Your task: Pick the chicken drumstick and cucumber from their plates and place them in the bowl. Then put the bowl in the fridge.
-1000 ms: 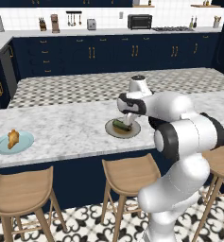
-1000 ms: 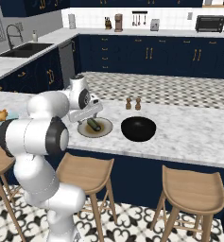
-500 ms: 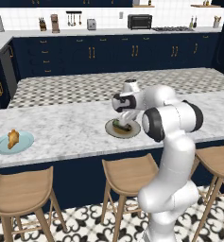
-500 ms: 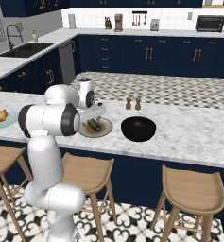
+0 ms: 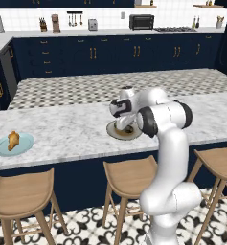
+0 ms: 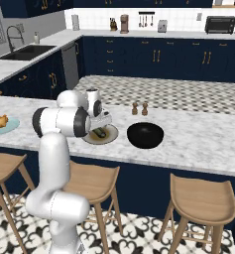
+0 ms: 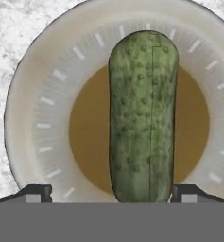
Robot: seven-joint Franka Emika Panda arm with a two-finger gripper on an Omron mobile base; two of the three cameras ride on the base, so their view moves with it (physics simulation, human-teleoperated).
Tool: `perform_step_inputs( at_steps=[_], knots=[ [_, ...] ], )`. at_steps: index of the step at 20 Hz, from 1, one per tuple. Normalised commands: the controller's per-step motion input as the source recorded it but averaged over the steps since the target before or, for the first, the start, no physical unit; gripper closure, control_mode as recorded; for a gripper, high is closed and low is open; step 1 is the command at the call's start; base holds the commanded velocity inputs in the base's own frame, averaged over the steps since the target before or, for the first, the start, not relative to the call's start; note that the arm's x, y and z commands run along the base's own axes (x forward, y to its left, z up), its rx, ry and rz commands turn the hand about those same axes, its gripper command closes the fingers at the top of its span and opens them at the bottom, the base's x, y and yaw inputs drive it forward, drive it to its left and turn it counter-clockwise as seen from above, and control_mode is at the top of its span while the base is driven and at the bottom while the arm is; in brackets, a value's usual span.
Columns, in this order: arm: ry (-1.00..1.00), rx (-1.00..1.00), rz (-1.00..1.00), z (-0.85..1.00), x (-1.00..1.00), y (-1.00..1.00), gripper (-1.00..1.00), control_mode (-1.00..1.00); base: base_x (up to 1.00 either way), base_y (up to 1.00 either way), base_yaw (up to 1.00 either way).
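The dark green cucumber lies across the brown centre of the grey-beige plate. My gripper is open just above it, one fingertip on each side of the cucumber's near end. On the counter, the gripper hangs low over that plate, with the cucumber under it. The black bowl stands empty just right of the plate. The golden-brown drumstick rests on the pale blue plate far to the left. From the left base view, my gripper covers part of the beige plate.
Two small shakers stand behind the bowl. Wooden stools line the near side of the marble counter. Navy cabinets with gold handles run along the back wall.
The arm has folded and the hand has come down and a little left, closer over the cucumber's plate. Nothing on the counter has moved.
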Motion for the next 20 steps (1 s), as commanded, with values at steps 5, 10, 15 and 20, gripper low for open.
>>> perform_step_inputs(
  at_steps=[5,10,15,20],
  knots=[
    [0.0,0.0,0.01,-0.35,0.44,0.03,-1.0,-1.0,0.0,0.0,0.0],
    [0.0,-0.01,0.01,-0.23,0.23,0.0,-1.0,-1.0,0.0,0.0,0.0],
    [0.0,-0.01,0.0,-0.4,-0.06,0.0,1.0,-1.0,0.0,0.0,0.0],
    [-0.08,0.0,0.0,0.2,-0.18,-0.14,1.0,-1.0,0.0,0.0,0.0]
  ],
)
